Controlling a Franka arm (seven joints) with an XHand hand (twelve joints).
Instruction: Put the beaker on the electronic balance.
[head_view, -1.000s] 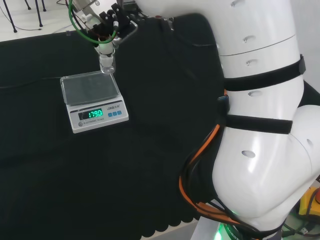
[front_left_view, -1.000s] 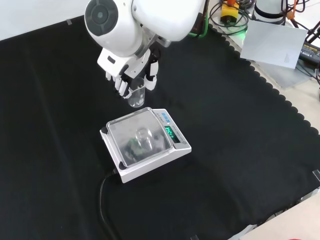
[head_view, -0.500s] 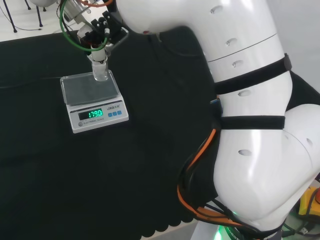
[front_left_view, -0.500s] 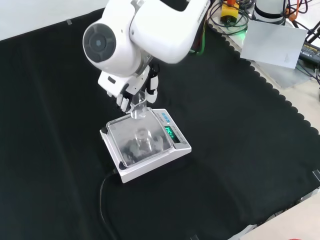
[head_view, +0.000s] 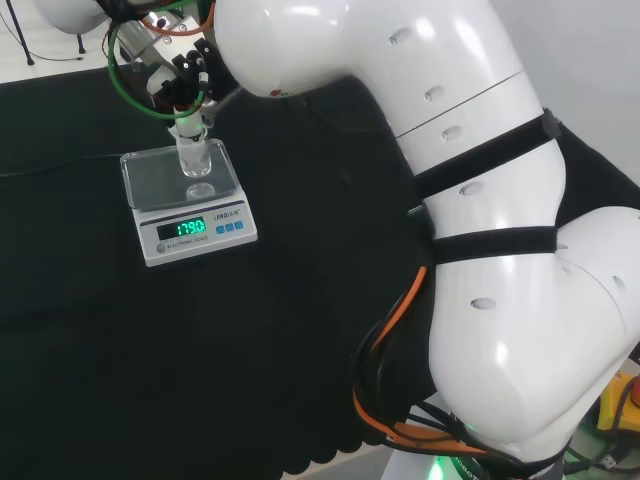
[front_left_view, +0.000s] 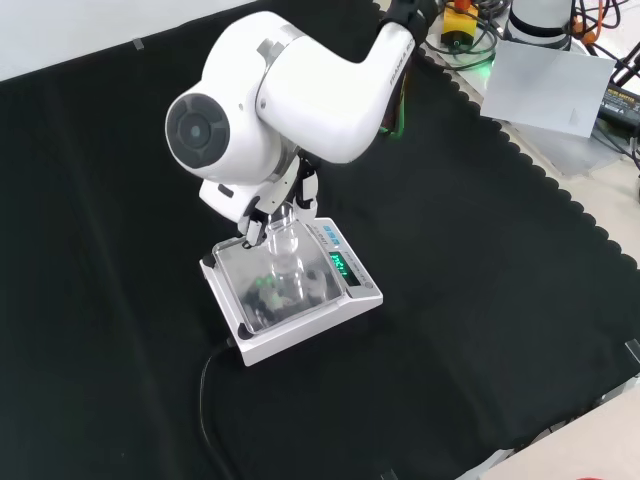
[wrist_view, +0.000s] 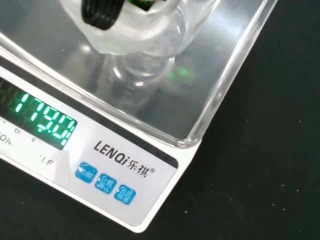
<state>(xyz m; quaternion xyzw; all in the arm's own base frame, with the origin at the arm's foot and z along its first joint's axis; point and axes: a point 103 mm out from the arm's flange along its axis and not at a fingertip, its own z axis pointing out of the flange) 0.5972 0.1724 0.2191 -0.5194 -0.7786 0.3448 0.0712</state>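
The beaker (head_view: 194, 160), small and of clear glass, stands upright over the clear pan of the electronic balance (head_view: 196, 229). My hand (head_view: 184, 76) is shut on its upper part from above. In the front view the hand (front_left_view: 256, 208) holds the beaker (front_left_view: 283, 238) above the middle of the balance (front_left_view: 300, 335), under the arm's big white link. Close up, the wrist view shows the beaker (wrist_view: 150, 55) with a black finger (wrist_view: 102, 12) against it, just over the balance (wrist_view: 130, 165). Its mirror image lies in the pan. Its base does not yet touch the pan. The green display is lit.
A black cable (front_left_view: 205, 400) runs from the balance toward the cloth's near edge in the front view. Beyond the cloth's scalloped edge at the upper right lie a grey sheet (front_left_view: 545, 85) and cables. The arm's white links (head_view: 480, 250) stand at the head view's right.
The hand has carried the beaker from beside the balance's far edge to over the middle of the pan and lower. The display's figures look the same.
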